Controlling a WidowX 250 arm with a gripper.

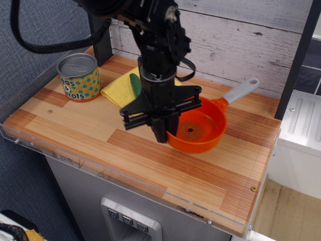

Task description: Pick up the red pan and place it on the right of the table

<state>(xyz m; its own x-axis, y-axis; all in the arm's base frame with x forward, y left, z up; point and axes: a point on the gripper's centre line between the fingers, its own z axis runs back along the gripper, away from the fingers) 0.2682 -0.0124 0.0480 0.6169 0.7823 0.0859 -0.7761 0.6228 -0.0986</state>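
Against a whitewashed plank wall, the arm is carrying the gripper (165, 128), which is clenching the near-left rim of the red pan (200, 131), tilted toward the right side for placing.

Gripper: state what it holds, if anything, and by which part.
The gripper holds the red pan by the left side of its rim, opposite the grey handle.

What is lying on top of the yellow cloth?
A green vegetable lies on the yellow cloth. The arm covers the cloth's right part, so anything there cannot be seen.
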